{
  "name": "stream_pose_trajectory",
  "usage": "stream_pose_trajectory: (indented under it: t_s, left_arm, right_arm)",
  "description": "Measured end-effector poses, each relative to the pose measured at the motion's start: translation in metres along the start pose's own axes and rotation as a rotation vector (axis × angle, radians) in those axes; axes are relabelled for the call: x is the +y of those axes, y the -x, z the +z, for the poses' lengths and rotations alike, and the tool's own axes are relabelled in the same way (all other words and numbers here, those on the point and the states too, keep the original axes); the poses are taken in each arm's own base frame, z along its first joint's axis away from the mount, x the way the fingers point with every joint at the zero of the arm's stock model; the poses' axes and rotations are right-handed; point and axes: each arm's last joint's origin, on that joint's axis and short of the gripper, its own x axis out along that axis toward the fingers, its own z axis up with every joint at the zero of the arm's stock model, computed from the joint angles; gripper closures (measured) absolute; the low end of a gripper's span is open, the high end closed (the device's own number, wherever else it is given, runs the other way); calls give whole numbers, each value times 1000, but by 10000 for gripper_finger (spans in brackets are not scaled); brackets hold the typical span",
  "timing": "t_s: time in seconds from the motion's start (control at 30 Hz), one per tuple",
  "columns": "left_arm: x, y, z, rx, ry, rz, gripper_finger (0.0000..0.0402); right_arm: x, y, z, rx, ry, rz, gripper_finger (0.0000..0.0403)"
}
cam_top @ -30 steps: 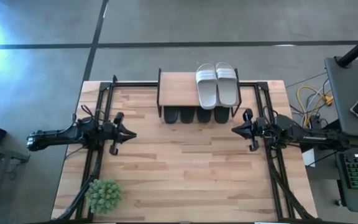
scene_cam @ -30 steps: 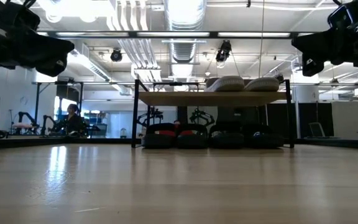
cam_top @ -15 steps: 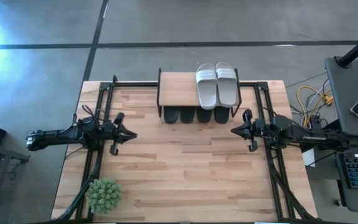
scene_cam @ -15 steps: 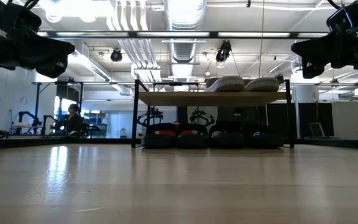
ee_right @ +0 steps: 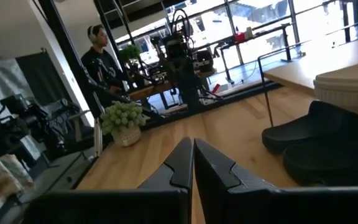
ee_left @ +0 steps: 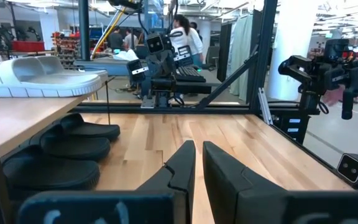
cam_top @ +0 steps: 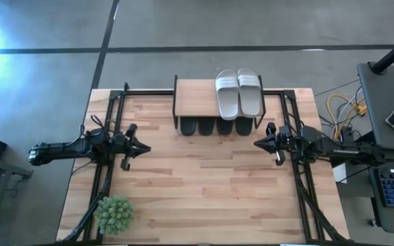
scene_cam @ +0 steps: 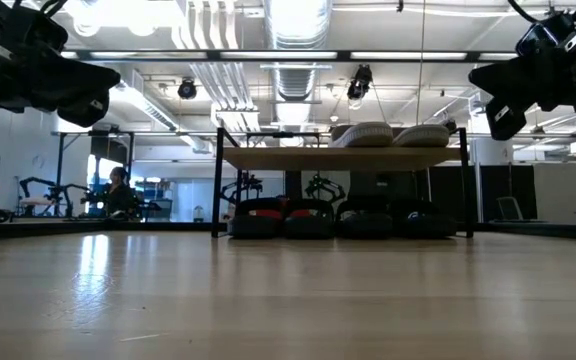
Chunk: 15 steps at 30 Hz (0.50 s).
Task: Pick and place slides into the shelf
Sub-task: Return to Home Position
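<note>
1. One green plant (cam_top: pixel 113 213) is seen at the worktop's (cam_top: pixel 204 191) near left corner.
2. By the side edges the left gripper (cam_top: pixel 144 147) and the right gripper (cam_top: pixel 257 143) are held — fingers pressed together on each.
3. At the far edge the shelf (cam_top: pixel 195 92) is set — two white slides (cam_top: pixel 250 92) are laid on its top board, four black slides (cam_top: pixel 206 127) beneath.

The shelf (cam_top: pixel 194 96) board hides most of the black slides (cam_top: pixel 224 127).

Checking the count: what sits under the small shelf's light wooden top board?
Four black slides stand side by side under the board; in the high view it covers all but their front ends.
</note>
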Motion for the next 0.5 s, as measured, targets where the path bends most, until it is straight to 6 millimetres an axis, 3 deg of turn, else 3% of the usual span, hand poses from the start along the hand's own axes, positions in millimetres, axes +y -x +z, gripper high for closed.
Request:
stream_pose_trajectory:
  t_s: [0.5]
  left_arm:
    - [0, 0, 0, 1, 0, -1, 384]
  right_arm:
    - [0, 0, 0, 0, -3, 0, 394]
